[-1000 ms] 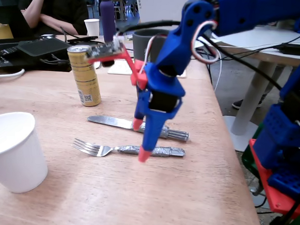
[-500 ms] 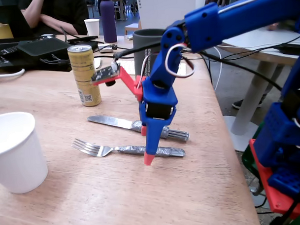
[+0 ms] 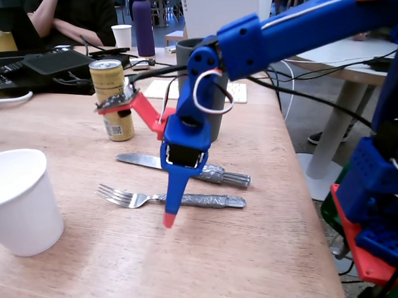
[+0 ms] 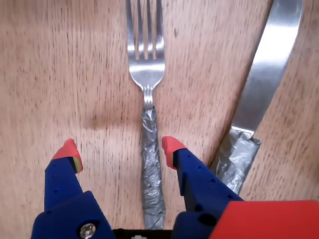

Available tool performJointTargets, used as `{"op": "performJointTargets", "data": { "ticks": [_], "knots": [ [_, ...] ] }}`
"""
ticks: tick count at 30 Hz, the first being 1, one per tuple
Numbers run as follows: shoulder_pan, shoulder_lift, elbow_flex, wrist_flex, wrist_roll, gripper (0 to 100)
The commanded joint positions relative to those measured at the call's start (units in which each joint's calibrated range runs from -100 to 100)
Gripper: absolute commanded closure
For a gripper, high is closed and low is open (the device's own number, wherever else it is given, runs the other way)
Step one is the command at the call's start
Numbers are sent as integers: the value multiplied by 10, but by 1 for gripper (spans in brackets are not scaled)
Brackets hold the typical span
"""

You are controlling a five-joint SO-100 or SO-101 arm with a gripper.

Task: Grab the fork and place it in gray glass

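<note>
Jaws: apart, empty; gripper (image 4: 118, 145) straddles the foil-wrapped handle of the fork (image 4: 146, 64), red tips either side, not touching it as far as wrist view shows.
Change: over the last second the arm swung toward 9 o'clock in fixed view and dropped; tip was over mid-handle, now sits nearer the tines end of the wrap.
Meaning: looks lined up for the grab; closing on the handle is likely next, fork not yet lifted.
Table: light wood, bare grain (image 3: 260, 256), fork (image 3: 174, 199) lying flat, tines toward 9 o'clock.
Gray glass: gray glass (image 3: 189, 54) at 12 o'clock of the fork, well apart, mostly hidden behind the arm.
Knife: knife (image 4: 261, 84) just beside fork, at 3 o'clock in wrist view; snag risk.
Clutter: white paper cup (image 3: 19, 201) at 8 o'clock, gold can (image 3: 112, 100) at 10 o'clock.
Room: seated person, other tables behind.
</note>
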Motion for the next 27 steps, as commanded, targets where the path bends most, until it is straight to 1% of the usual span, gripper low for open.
{"op": "performJointTargets", "data": {
  "ticks": [1,7,12,20,27],
  "knots": [
    [-2,3,-27,0,-2,64],
    [14,12,-28,-5,-2,64],
    [14,43,-49,8,-1,64],
    [14,79,-82,58,-1,64],
    [16,83,-85,58,5,64]
  ]
}}
